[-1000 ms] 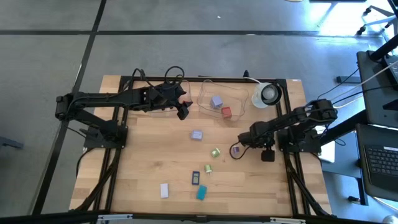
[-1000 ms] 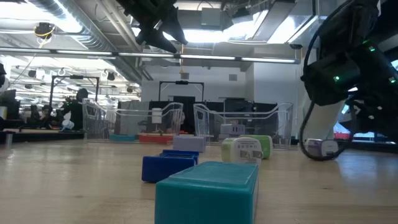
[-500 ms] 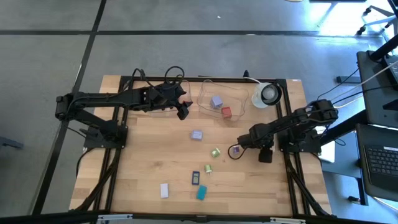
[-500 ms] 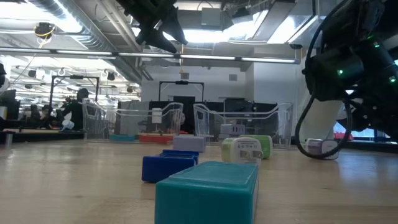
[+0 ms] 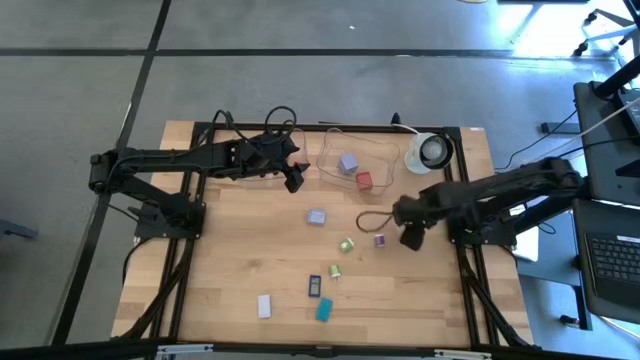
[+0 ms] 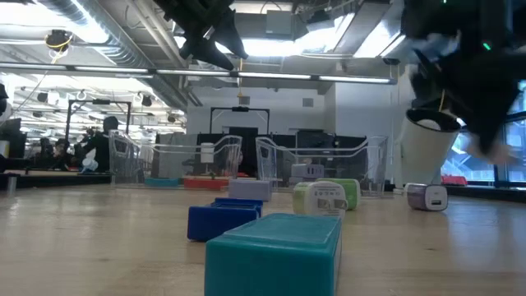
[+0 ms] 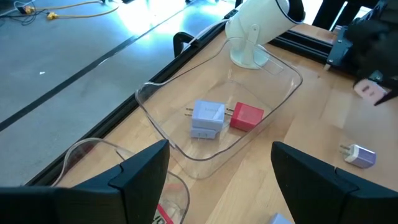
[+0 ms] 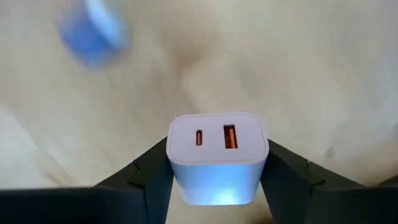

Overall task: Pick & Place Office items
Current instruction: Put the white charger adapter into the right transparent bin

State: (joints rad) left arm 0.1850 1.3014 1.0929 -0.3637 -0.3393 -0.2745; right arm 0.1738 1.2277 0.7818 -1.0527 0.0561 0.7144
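Note:
My right gripper [image 5: 408, 234] hangs above the table's right middle, shut on a pale lilac-white block [image 8: 217, 149] with two ports on its face. A lilac piece [image 5: 379, 240] lies on the wood just left of it. My left gripper [image 5: 293, 180] hovers open, high beside the left end of a clear tray [image 5: 335, 143] that holds a lilac piece [image 7: 208, 117] and a red one [image 7: 247, 116]. More pieces lie flat on the wood: lilac [image 5: 316, 216], two green [image 5: 346, 244], dark blue [image 5: 313, 286], teal [image 5: 324, 310] and white [image 5: 264, 305]. My right gripper pinches the pale block by its two opposite side faces [image 8: 173, 163], one dark finger [image 8: 149, 174] on each side. The fingers point down toward the table. The block's port face is turned toward the wrist camera. It is lifted clear of the wood.
A round white object [image 5: 432, 152] stands at the far right next to the tray. A second clear tray [image 7: 93, 155] sits by the left gripper. A dark cable loop [image 5: 370, 218] hangs by the right gripper. Bare wood lies at the near left.
My right gripper has risen from the table beside the lilac piece and swung a little inward from the right edge, carrying the pale block up with it. The lilac piece has stayed on the wood. The cable loop has gone with the gripper.

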